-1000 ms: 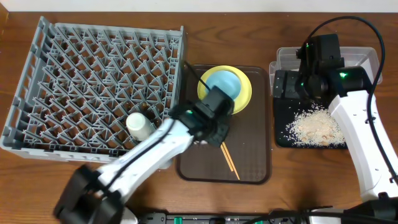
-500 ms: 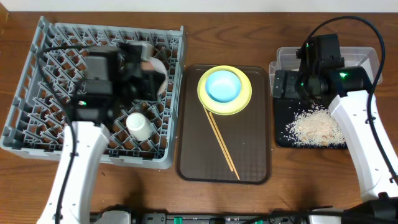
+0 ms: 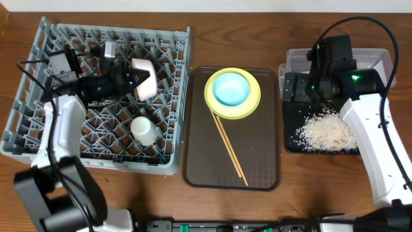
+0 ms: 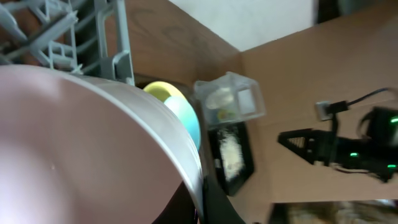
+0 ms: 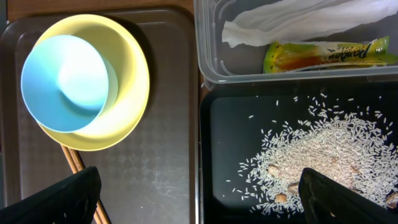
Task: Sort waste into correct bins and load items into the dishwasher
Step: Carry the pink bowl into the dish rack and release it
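My left gripper (image 3: pixel 131 80) is shut on the rim of the white-pink bowl (image 3: pixel 144 78) and holds it tilted over the back of the grey dish rack (image 3: pixel 38 138). In the left wrist view the bowl (image 4: pixel 81 143) fills the lower left of the frame, its rim pinched between the fingers (image 4: pixel 202 200). A small white cup (image 3: pixel 143 130) lies in the rack. The light blue bowl (image 3: pixel 231 88) sits on the yellow plate (image 3: pixel 251 104), with the chopsticks (image 3: pixel 230 148) beside them. My right gripper (image 5: pixel 199 186) is open and empty above the bins. The napkin (image 5: pixel 298 22) and wrapper (image 5: pixel 323 55) lie in the clear tub (image 5: pixel 205 68). Rice (image 5: pixel 323 155) lies in the black tray (image 5: pixel 214 180).
The plate, blue bowl and chopsticks rest on a brown serving tray (image 3: pixel 264 174) between the rack and the bins. The clear tub (image 3: pixel 380 59) and black tray (image 3: pixel 290 142) stand at the right. Bare wooden table runs along the front edge.
My left arm has swung from the brown tray to the rack, carrying the white-pink bowl, and now holds it over the rack's right side. The right arm has not moved.
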